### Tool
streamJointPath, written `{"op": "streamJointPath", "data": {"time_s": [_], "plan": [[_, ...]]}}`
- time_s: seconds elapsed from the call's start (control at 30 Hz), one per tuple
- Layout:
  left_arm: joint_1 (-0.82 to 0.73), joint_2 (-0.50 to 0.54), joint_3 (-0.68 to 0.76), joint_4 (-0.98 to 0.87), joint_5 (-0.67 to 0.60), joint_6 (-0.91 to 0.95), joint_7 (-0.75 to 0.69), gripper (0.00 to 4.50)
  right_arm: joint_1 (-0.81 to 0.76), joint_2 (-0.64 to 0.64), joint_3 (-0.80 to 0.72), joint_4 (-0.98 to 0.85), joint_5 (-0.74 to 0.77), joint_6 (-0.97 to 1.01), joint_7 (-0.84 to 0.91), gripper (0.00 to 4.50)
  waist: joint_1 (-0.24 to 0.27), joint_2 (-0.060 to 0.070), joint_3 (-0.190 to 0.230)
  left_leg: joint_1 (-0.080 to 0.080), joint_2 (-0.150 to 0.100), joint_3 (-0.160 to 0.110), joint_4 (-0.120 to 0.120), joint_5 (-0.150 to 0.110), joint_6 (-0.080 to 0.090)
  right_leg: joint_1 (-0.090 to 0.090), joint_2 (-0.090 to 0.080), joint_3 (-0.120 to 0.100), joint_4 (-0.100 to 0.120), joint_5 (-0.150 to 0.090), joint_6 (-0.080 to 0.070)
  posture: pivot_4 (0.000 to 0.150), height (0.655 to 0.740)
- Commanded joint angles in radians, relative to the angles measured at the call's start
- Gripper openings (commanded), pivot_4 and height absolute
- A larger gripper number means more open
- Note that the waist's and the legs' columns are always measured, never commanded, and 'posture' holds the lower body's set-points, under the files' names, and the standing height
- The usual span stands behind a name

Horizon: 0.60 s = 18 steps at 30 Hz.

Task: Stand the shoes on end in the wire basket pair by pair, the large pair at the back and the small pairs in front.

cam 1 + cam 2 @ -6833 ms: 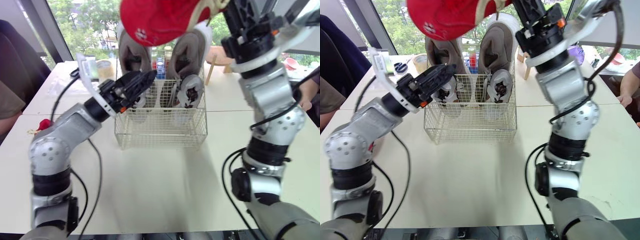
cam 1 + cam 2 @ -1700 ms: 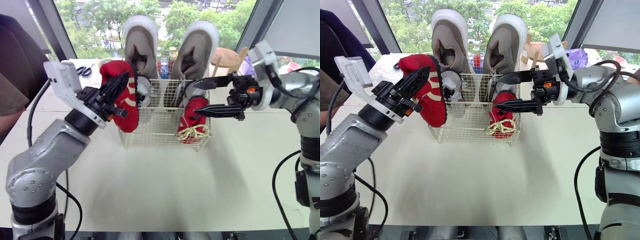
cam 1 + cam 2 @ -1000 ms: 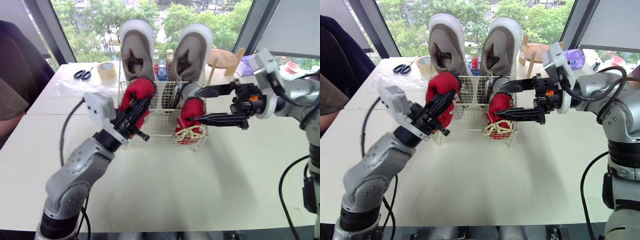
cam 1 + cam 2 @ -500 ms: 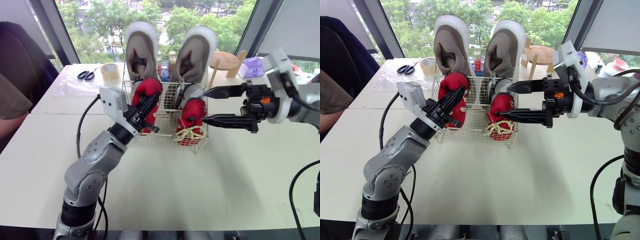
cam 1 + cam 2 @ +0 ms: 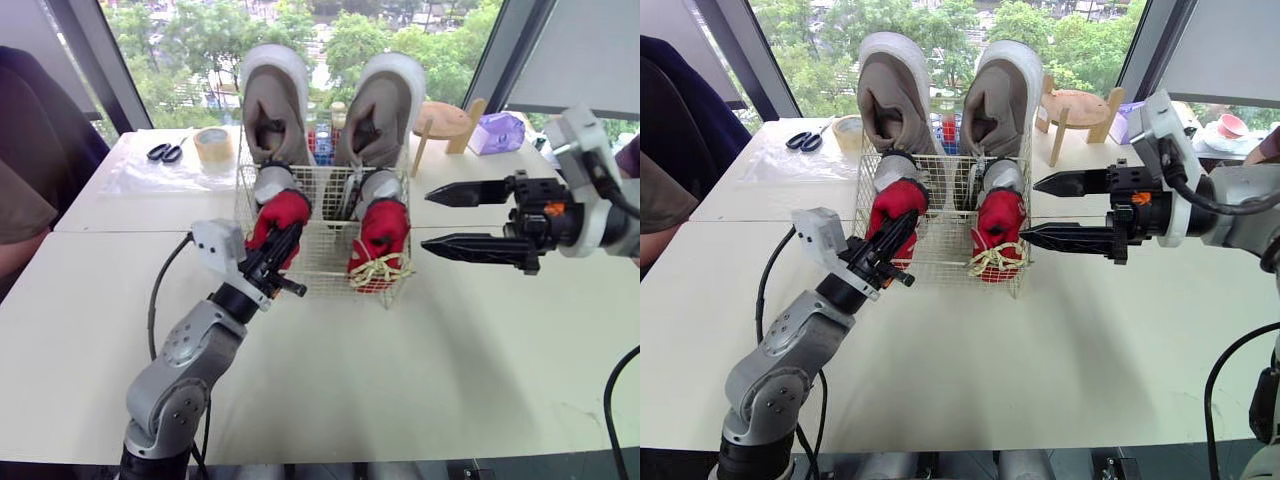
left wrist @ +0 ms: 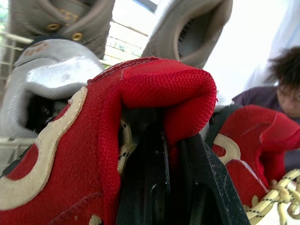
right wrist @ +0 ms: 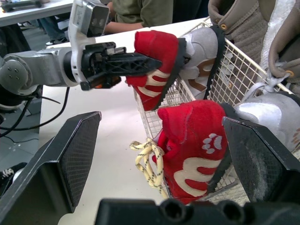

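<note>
"Left gripper status?"

"Pinched on the left red shoe, one finger inside the collar. A second ago that shoe hung slightly higher. Now it sits low at the front left, apparently inside the wires."

"Right gripper?"

"Spread wide, empty, drawn back to the basket's right. The right red shoe stands on end at front right, laces trailing."

"Effect on the task?"

"Large pair at back, grey pair mid, reds in front. My judgement: only the release remains. Confirm the left shoe stays upright."
</note>
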Motion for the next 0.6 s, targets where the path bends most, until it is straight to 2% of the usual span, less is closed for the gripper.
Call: {"op": "streamJointPath", "data": {"time_s": [0.03, 0.1, 0.23, 0.37, 0.4, 0.53, 0.6], "plan": [[0.057, 0.019, 0.066, -0.011, -0.066, 0.044, 0.021, 0.02, 0.000, -0.004, -0.017, -0.006, 0.002, -0.029, -0.001, 4.50, -0.003, 0.000, 0.000, 0.000, 0.000, 0.000, 0.000, 0.000, 0.001, 0.000, 0.000, 0.000, 0.000, 0.000, 0.000, 0.150, 0.7400], [0.070, 0.033, 0.079, -0.027, -0.092, 0.051, 0.022, 0.02, -0.004, -0.004, -0.008, 0.004, -0.003, -0.038, 0.004, 4.50, -0.008, 0.000, 0.000, 0.000, 0.000, 0.000, 0.000, -0.001, 0.001, 0.000, 0.000, 0.000, -0.001, 0.000, 0.000, 0.150, 0.7400], [0.073, 0.055, 0.131, -0.065, -0.194, 0.068, 0.048, 1.62, -0.011, 0.002, 0.014, 0.022, -0.017, -0.056, 0.014, 4.50, -0.012, 0.000, 0.000, -0.001, 0.000, 0.000, -0.001, -0.001, 0.001, 0.000, -0.001, 0.000, -0.002, 0.000, 0.000, 0.150, 0.7400], [0.098, 0.145, 0.190, -0.098, -0.271, 0.121, 0.078, 3.49, -0.004, 0.005, 0.027, 0.034, -0.026, -0.072, 0.022, 4.50, -0.009, 0.000, 0.000, -0.001, -0.001, 0.000, 0.000, -0.001, 0.001, 0.000, -0.002, -0.001, -0.003, 0.000, 0.000, 0.150, 0.7400], [0.128, 0.184, 0.220, -0.120, -0.355, 0.135, 0.080, 3.86, 0.003, 0.004, 0.026, 0.038, -0.030, -0.077, 0.025, 4.50, -0.009, 0.000, 0.000, -0.001, -0.001, 0.000, 0.000, -0.001, 0.001, 0.000, -0.003, -0.001, -0.003, 0.000, 0.000, 0.150, 0.7400], [0.262, 0.348, 0.369, -0.153, -0.668, 0.158, 0.062, 3.86, 0.025, 0.003, 0.021, 0.050, -0.037, -0.086, 0.030, 4.50, -0.014, 0.000, 0.000, -0.001, -0.001, 0.000, -0.002, -0.001, 0.001, 0.000, -0.004, -0.001, -0.004, 0.000, 0.000, 0.150, 0.7400], [0.343, 0.440, 0.424, -0.156, -0.773, 0.180, 0.019, 3.86, 0.043, 0.006, 0.012, 0.056, -0.040, -0.091, 0.027, 4.50, -0.014, 0.000, 0.001, -0.002, 0.000, 0.000, -0.002, -0.001, 0.001, 0.000, -0.005, -0.001, -0.005, 0.000, 0.000, 0.150, 0.7400]]}}
